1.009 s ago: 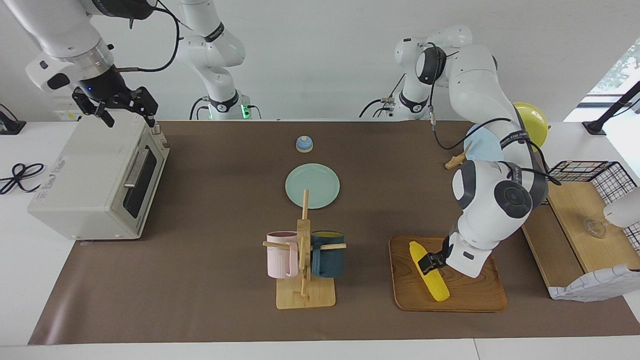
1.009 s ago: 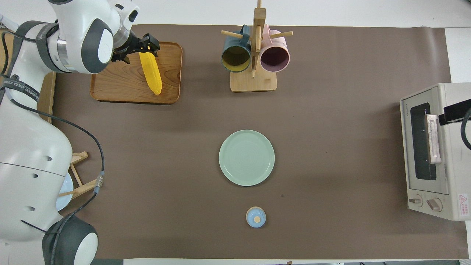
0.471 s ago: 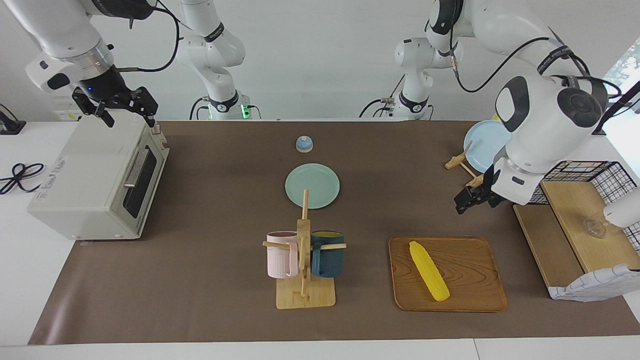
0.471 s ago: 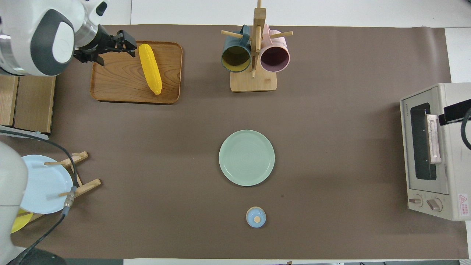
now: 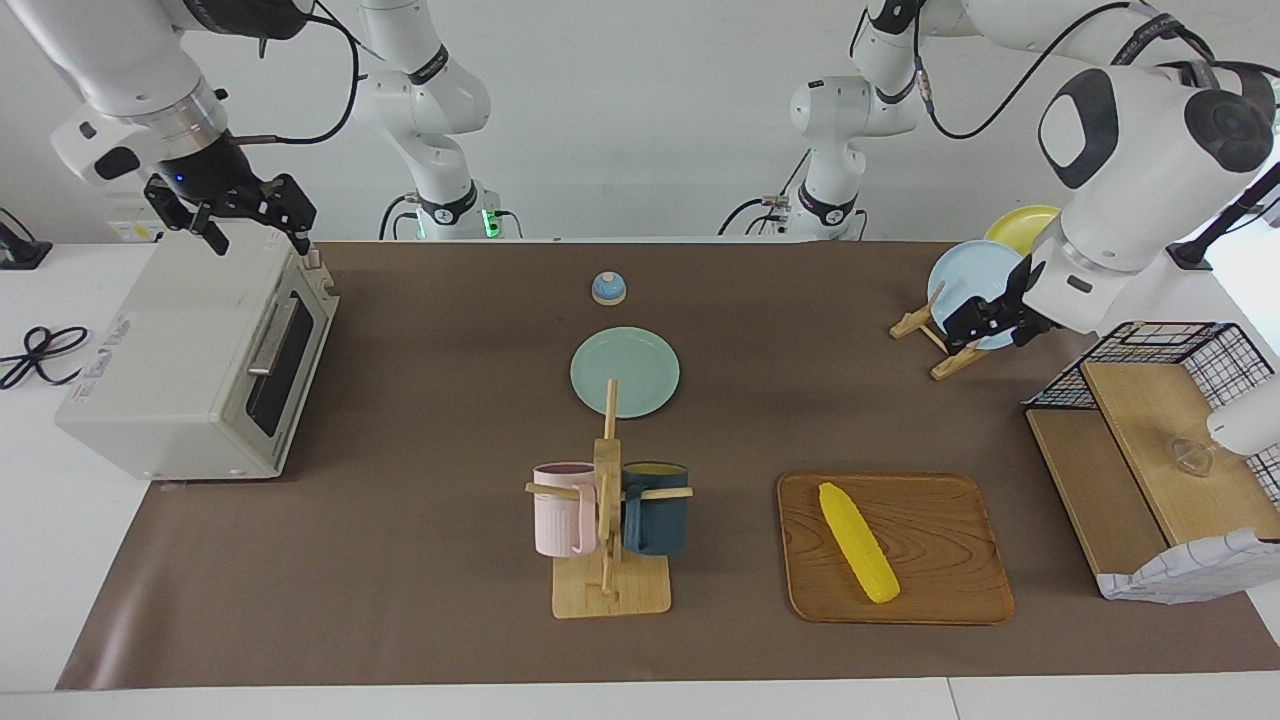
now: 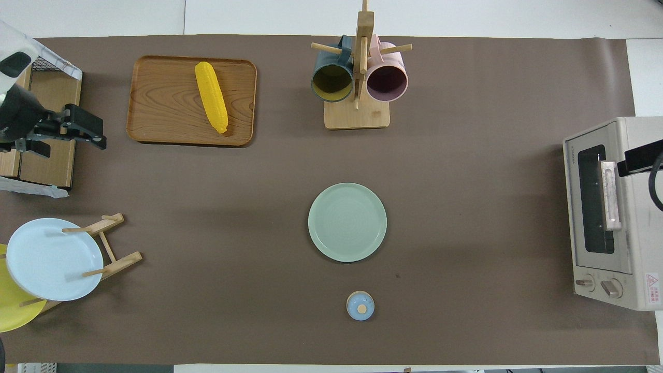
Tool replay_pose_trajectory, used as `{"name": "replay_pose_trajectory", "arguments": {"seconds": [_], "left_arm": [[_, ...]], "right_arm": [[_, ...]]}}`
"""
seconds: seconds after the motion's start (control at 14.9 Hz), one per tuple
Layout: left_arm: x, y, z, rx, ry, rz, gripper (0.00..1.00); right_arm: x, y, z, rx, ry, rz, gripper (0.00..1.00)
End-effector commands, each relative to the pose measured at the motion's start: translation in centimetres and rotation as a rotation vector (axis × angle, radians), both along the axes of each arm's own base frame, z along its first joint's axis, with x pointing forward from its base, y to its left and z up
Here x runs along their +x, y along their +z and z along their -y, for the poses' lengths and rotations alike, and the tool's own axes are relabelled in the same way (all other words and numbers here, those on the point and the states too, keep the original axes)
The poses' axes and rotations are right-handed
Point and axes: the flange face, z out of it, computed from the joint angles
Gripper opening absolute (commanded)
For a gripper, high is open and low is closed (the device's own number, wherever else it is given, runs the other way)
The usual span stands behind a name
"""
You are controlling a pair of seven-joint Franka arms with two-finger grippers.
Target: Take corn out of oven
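Lifted off the corn (image 5: 858,542) (on its tray (image 5: 940,590)), left gripper (image 5: 985,322) fingers seemingly spread; right's (image 5: 250,220) spread over oven (image 5: 190,360).

White arms (image 5: 1130,110), seemingly black tools, dark cables.

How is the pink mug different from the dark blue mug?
The pink mug is pale pink, and the dark blue mug is deep blue. Inside, the pink mug looks purplish, while the dark blue mug is yellow. The pink mug hangs toward the right arm's end of the table, the dark blue mug toward the left arm's end. Both hang sideways on the wooden mug stand.
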Motion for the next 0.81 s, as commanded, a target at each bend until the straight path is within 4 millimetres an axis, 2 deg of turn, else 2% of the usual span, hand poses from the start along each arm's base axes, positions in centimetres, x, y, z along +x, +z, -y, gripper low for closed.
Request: {"name": "replay_pose_trajectory", "arguments": {"seconds": [0.0,0.27,0.54,0.74], "left_arm": [[-6.0,1.0,0.1,0.01,-0.01,-0.015,1.0],[-8.4,1.2,0.7,0.018,-0.021,-0.056,1.0],[-8.1,1.4,1.3,0.015,-0.031,-0.035,1.0],[-6.8,1.6,1.6,-0.024,0.021,0.025,1.0]], "right_arm": [[-0.4,-0.1,0.0,0.012,-0.016,0.007,1.0],[-0.4,-0.1,0.0,0.011,-0.016,0.007,1.0],[-0.4,-0.1,0.0,0.012,-0.016,0.007,1.0],[-0.4,-0.1,0.0,0.012,-0.016,0.007,1.0]]}}
